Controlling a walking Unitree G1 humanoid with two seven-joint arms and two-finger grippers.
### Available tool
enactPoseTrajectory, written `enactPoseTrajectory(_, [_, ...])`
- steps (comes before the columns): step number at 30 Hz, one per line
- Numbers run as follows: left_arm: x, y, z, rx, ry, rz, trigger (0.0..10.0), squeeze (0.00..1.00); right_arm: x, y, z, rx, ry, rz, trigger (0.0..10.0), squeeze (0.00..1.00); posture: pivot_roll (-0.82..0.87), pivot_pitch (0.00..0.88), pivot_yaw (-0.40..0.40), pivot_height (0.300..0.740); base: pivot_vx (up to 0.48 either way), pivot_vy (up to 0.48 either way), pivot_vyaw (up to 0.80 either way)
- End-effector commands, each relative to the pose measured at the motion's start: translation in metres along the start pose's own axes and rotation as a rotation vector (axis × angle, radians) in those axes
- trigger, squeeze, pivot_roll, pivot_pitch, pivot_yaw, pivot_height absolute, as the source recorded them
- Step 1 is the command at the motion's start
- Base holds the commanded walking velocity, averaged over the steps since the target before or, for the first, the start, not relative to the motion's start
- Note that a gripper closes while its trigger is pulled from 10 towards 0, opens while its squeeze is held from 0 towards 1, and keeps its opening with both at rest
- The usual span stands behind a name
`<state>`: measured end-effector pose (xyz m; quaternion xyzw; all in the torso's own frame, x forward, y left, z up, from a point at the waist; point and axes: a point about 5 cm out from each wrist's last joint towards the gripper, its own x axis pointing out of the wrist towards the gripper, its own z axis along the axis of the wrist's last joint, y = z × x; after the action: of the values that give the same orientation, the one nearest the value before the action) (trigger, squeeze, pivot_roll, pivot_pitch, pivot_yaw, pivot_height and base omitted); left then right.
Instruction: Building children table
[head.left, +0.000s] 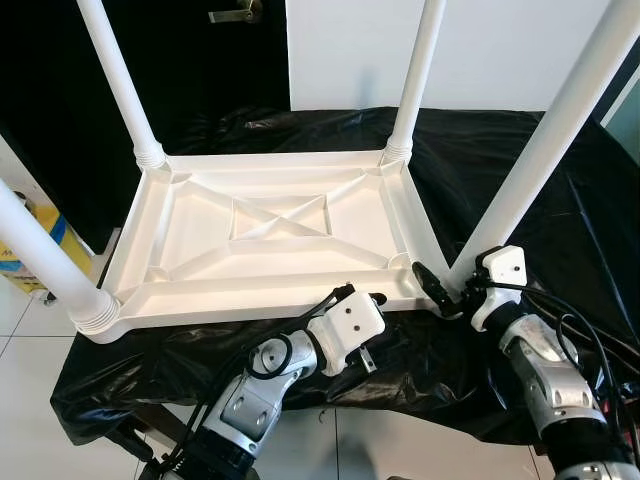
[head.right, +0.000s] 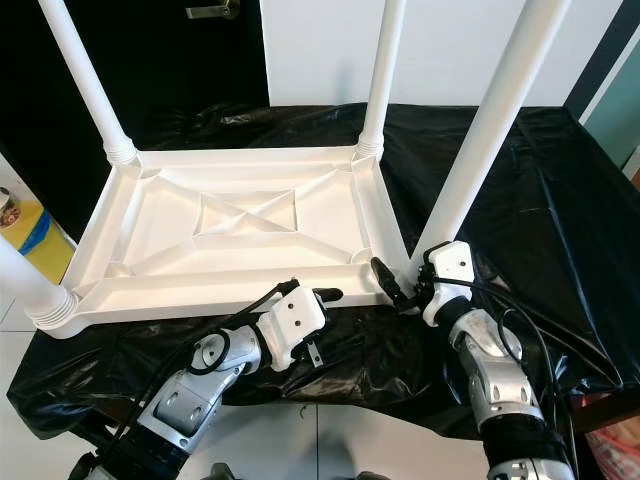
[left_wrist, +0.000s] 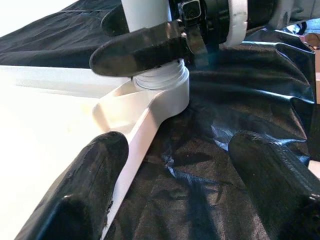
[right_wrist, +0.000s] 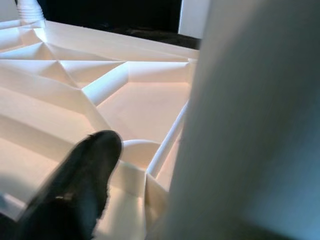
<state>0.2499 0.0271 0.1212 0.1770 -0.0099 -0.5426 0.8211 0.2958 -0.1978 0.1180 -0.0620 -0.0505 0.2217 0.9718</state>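
A white plastic children's table (head.left: 250, 292) lies upside down on a black sheet, its ribbed underside facing up. All of its legs stand upright in the corners. My right gripper (head.left: 440, 290) is at the socket of the near right leg (head.left: 540, 150), with its black fingers (left_wrist: 140, 50) open around the leg's base. My left gripper (head.left: 365, 305) hovers at the table's front rim just left of that corner. It is open, its fingers (left_wrist: 95, 200) spread wide over the rim and the sheet, holding nothing.
The black sheet (head.left: 520, 150) drapes over the support's front and right edges. White tile floor (head.left: 30, 400) lies below. A yellow and blue box (head.left: 40, 235) stands at the left behind the near left leg (head.left: 40, 260). A dark door (head.left: 235, 14) is at the back.
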Motion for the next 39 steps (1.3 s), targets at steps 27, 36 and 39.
enactPoseTrajectory(27, [0.002, 0.001, 0.0, 0.015, 0.009, 0.045, 10.0, 0.0, -0.002, -0.005, -0.032, -0.003, 0.172, -0.132, 10.0, 0.0, -0.01, 0.019, -0.042, 0.74, 0.0, 0.0, 0.0])
enactPoseTrajectory(36, [0.002, 0.001, -0.001, 0.031, 0.021, 0.038, 10.0, 0.0, -0.001, 0.004, -0.041, 0.054, 0.207, -0.29, 10.0, 0.0, -0.01, 0.014, -0.041, 0.74, 0.0, 0.0, 0.0])
enactPoseTrajectory(39, [0.002, 0.001, -0.001, 0.032, 0.022, 0.036, 10.0, 0.0, -0.001, 0.009, -0.042, 0.065, 0.207, -0.336, 10.0, 0.0, -0.01, 0.015, -0.041, 0.74, 0.0, 0.0, 0.0])
